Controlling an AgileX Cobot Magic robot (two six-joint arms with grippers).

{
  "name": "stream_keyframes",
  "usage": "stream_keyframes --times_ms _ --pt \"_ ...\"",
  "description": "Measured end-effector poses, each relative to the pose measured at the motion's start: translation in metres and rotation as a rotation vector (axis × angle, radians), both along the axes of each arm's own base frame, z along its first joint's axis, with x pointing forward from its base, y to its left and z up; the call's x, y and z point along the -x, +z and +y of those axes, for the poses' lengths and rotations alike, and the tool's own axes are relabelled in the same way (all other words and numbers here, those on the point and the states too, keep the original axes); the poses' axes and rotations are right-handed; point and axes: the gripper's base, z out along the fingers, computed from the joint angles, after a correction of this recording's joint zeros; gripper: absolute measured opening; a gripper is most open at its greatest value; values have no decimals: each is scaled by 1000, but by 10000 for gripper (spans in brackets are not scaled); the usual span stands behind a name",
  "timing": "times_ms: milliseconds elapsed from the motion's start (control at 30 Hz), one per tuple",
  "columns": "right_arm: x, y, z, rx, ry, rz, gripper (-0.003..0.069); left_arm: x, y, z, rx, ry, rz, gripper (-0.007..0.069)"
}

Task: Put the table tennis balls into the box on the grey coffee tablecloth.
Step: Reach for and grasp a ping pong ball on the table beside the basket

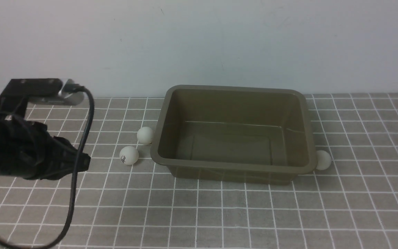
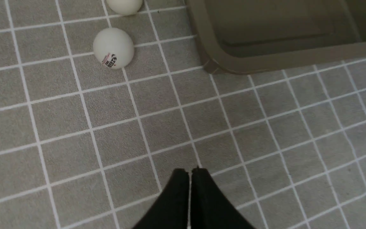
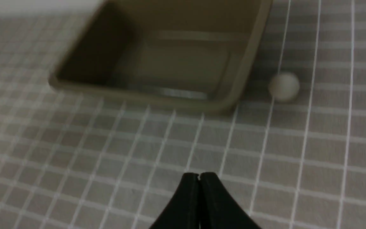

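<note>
Waiting outside your box (image 1: 233, 167) lie three table tennis balls (image 1: 129, 155); your left gripper (image 2: 190, 172) and right gripper (image 3: 199, 175) are pinched together, holding nothing.

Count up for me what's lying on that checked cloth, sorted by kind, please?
Olive-brown box: 1, nothing inside it
White table tennis balls: 3, all on the cloth outside the box, two on its left, one on its right
Total: 4
</note>
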Motion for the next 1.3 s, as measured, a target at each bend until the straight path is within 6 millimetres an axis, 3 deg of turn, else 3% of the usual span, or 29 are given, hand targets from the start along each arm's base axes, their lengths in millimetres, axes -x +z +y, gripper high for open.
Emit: stream_keyframes --times_ms 167,367,433,533,667,733,833,1000,1100,1133,1300 --pt "-43 3 -3 56 11 120 -10 -50 -15 0 -9 -15 57 -5" --pt "-58 0 -3 37 -20 100 -10 -88 -30 1 -67 -96 73 3" --pt "-60 1 -2 14 -31 78 -10 -106 -40 0 -90 -101 62 68" --pt "-61 2 -2 12 -38 66 -10 -118 -50 -3 -104 -99 54 157" --pt "-62 2 -2 9 -42 58 -10 -133 -71 -18 -127 -127 60 396" --pt "-62 2 -2 9 -43 56 -10 -138 -82 -25 -136 -134 64 473" --pt "-62 2 -2 9 -43 56 -10 -144 -97 -28 -142 -125 79 536" --pt "-62 2 -2 9 -43 56 -10 -147 -117 -27 -150 -119 115 512" --pt "-62 2 -2 9 -44 53 -10 -148 -125 -27 -153 -119 130 421" --pt "-63 3 -3 15 -47 46 -10 -148 -126 -27 -154 -117 131 340" --pt "-65 2 -10 88 -88 26 -10 -147 -116 -25 -181 -136 117 346"
